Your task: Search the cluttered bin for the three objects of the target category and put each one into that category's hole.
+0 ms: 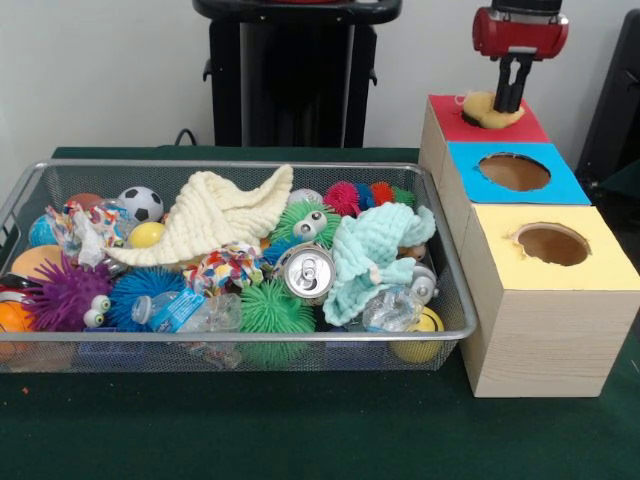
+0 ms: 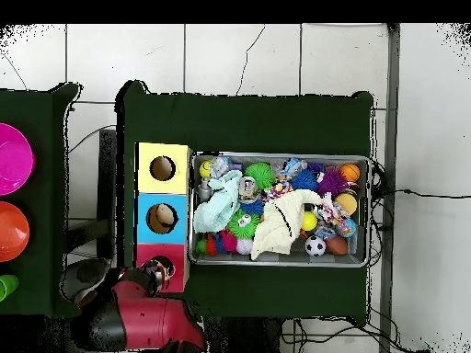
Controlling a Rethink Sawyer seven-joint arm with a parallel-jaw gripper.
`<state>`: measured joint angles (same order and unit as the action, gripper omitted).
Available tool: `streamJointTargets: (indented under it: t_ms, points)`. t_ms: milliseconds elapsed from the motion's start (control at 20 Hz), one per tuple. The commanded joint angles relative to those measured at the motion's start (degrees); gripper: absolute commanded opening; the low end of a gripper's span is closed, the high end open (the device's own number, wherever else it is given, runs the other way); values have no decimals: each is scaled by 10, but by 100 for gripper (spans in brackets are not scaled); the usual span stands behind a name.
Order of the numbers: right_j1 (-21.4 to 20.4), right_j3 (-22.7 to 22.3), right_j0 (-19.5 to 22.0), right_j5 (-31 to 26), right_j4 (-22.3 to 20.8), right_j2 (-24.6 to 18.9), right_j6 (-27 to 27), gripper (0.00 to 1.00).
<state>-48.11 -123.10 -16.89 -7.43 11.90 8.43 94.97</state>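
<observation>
My gripper (image 1: 510,100) hangs over the hole of the red-topped box (image 1: 447,113), shut on a pale yellow cloth (image 1: 481,108) that bunches up on the hole's rim. From overhead, the gripper (image 2: 158,269) is seen above the red box (image 2: 144,255), and the arm hides most of the cloth. A cream cloth (image 1: 225,215) (image 2: 281,225) lies across the middle of the wire bin (image 1: 240,335). Toward the bin's box end, a mint green cloth (image 1: 370,255) (image 2: 216,207) is draped over other items.
A blue-topped box (image 1: 465,165) and a yellow-topped box (image 1: 500,265), each with a round hole, stand in line with the red one. The bin holds several spiky balls, a soccer ball (image 1: 141,203), a drink can (image 1: 307,272) and plastic bottles. Coloured bowls (image 2: 11,158) sit on a side table.
</observation>
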Motion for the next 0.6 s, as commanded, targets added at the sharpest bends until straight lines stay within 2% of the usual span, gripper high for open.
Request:
streamJointTargets:
  t_ms: [50, 400, 600]
  points:
    - [-8, -26, 34, -16, 12, -17, 120, 0]
    - [-23, -49, 51, -32, -5, -8, 103, 0]
    - [23, -69, 80, 31, -21, -43, 101, 0]
